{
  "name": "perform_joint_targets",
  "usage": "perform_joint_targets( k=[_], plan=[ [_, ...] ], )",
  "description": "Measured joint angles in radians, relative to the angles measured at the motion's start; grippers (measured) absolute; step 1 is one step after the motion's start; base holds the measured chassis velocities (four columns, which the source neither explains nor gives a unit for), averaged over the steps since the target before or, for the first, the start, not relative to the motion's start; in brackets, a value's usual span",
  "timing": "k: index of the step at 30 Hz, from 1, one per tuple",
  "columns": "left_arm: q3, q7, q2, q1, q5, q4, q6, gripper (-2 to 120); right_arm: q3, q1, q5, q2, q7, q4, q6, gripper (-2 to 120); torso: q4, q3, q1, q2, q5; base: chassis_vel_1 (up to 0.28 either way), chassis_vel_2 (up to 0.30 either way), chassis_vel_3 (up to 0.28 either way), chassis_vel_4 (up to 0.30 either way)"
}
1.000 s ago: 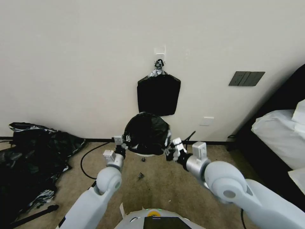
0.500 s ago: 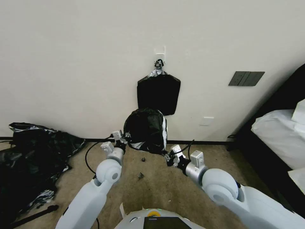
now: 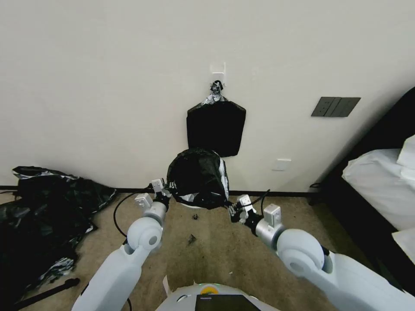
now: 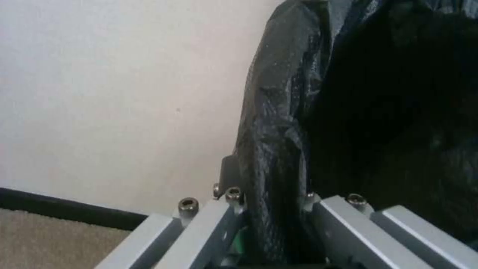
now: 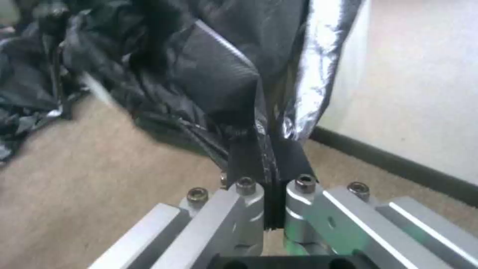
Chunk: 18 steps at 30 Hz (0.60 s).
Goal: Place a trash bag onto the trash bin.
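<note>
The trash bag (image 3: 198, 177) hangs spread between the two arms, in front of the wall (image 3: 108, 86) and above the carpeted floor (image 3: 207, 250). The left end effector (image 3: 165, 193) grips the bag's edge on the robot's left side; in the left wrist view its fingers (image 4: 225, 179) are clamped narrowly on a fold of the black plastic (image 4: 279, 149), which rises straight up from between them. The right end effector (image 3: 232, 210) holds the opposite edge, lower and closer to the robot than the left one; in the right wrist view its fingers (image 5: 249, 157) are pressed together on a thin pinch of the film (image 5: 224, 74), with a glossy, silvery stretch of the bag running up just beyond them.

Seen from the head camera, the bag forms a rounded, wrinkled black mass between the two end effectors, touching both. A pale sliver of the trash bin (image 3: 188, 199) peeks out just under the bag's lower edge near the left end effector; whether the bag is seated on the rim cannot be told.

On the wall directly behind, a flat black stack of bags (image 3: 216, 128) hangs from a hook. A large heap of black plastic sheeting (image 3: 39, 216) lies on the floor well to the left, and a white-covered bed (image 3: 380, 181) stands at the right.
</note>
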Motion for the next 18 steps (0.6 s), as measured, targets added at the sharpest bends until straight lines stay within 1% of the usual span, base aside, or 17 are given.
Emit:
perform_joint_targets(
  k=[2, 4, 5, 7, 10, 13, 15, 16, 17, 18],
  plan=[
    [0.0, -0.002, 0.0, -0.006, -0.002, 0.003, 0.0, 1, -0.004, -0.011, -0.015, 0.0, -0.014, 0.001, 0.003, 0, 0.0, 0.0, 0.0, 0.0, 0.0, 0.0, 0.0, 0.0, 0.0],
    [0.003, -0.009, 0.0, -0.018, -0.004, 0.011, 0.003, 1, -0.023, -0.02, -0.071, 0.001, -0.059, -0.006, 0.025, 2, 0.0001, 0.0, 0.0, 0.0, 0.0, 0.0, 0.0, 0.0, 0.0],
    [0.003, -0.009, 0.0, -0.018, -0.004, 0.011, 0.003, 1, -0.023, -0.02, -0.071, 0.001, -0.059, -0.006, 0.025, 2, 0.0001, 0.0, 0.0, 0.0, 0.0, 0.0, 0.0, 0.0, 0.0],
    [0.01, -0.013, -0.001, -0.026, -0.006, 0.019, 0.007, 1, -0.036, -0.02, -0.121, 0.0, -0.131, -0.008, 0.049, 0, 0.0001, 0.0, 0.0, 0.0, 0.0, 0.0, 0.0, 0.0, 0.0],
    [0.012, -0.021, -0.003, -0.032, -0.015, 0.021, 0.011, 1, -0.044, -0.017, -0.151, -0.006, -0.167, -0.009, 0.053, 0, 0.0002, 0.0, 0.0, 0.0, 0.0, 0.0, 0.0, 0.0, 0.0],
    [0.014, -0.024, -0.001, -0.036, -0.023, 0.02, 0.015, 1, -0.042, -0.018, -0.176, -0.009, -0.167, -0.013, 0.057, 0, 0.0002, 0.0, 0.0, 0.0, 0.0001, 0.0, 0.0, 0.0, 0.0],
    [0.015, -0.024, 0.002, -0.04, -0.023, 0.02, 0.016, 1, -0.032, -0.018, -0.182, -0.01, -0.136, -0.001, 0.058, 0, 0.0002, 0.0, 0.0, 0.0, 0.0001, 0.0, 0.0, 0.0, 0.0],
    [0.015, -0.024, 0.004, -0.043, -0.023, 0.021, 0.016, 1, -0.022, -0.018, -0.176, -0.013, -0.102, 0.02, 0.057, 7, 0.0002, 0.0, 0.0, 0.0, 0.0002, 0.0, 0.0, 0.0, 0.0],
    [0.014, -0.025, 0.005, -0.045, -0.022, 0.023, 0.016, 1, -0.015, -0.017, -0.169, -0.017, -0.084, 0.035, 0.054, 10, 0.0001, 0.0, 0.0, 0.0, -0.0001, 0.0, 0.0, 0.0, 0.0],
    [0.014, -0.025, 0.005, -0.045, -0.022, 0.023, 0.016, 1, -0.015, -0.017, -0.169, -0.017, -0.084, 0.035, 0.054, 10, 0.0001, 0.0, 0.0, 0.0, -0.0001, 0.0, 0.0, 0.0, 0.0]
  ],
)
